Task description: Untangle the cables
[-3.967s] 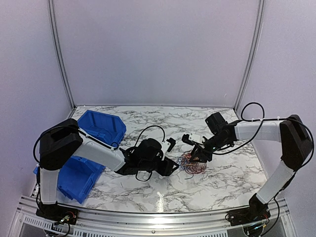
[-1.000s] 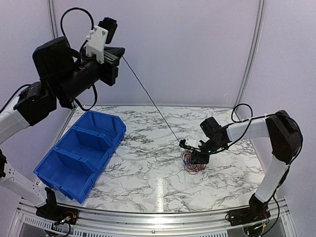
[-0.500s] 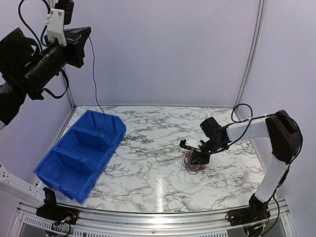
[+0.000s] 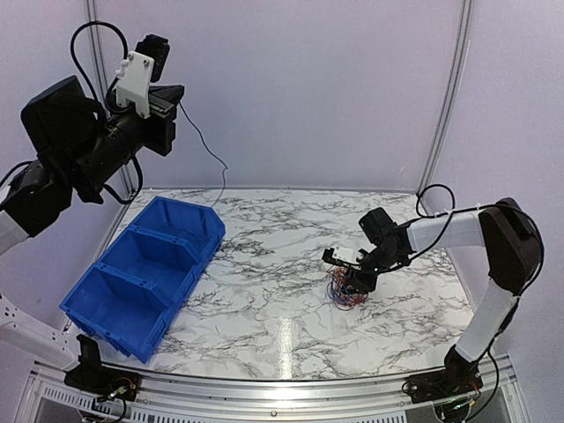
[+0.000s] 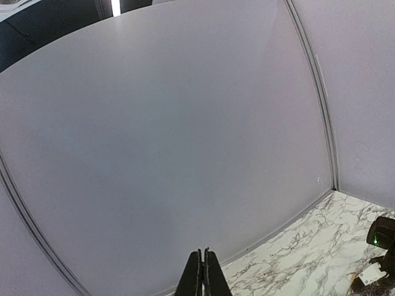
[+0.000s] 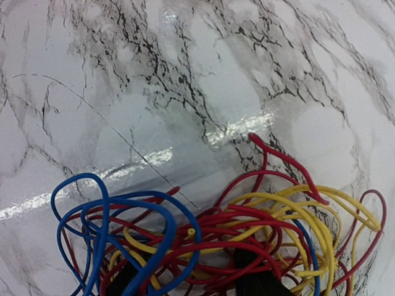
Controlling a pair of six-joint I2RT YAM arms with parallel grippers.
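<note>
Freed black strand (image 4: 214, 157)
My left gripper (image 4: 174, 99), 10 o'clock, pinches it; lay it well clear. My right gripper (image 4: 346, 280) stands parted over cables (image 4: 345, 297).

glossy marble-look tbl (image 6: 185, 61), smooth plastic-coated cables (image 6: 222, 231)

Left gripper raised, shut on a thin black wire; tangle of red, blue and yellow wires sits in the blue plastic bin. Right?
No: top external view shows the tangle of red, blue and yellow wires on the marble tabletop, not in the blue plastic bin. The left gripper is raised, shut on the thin black wire.
</note>
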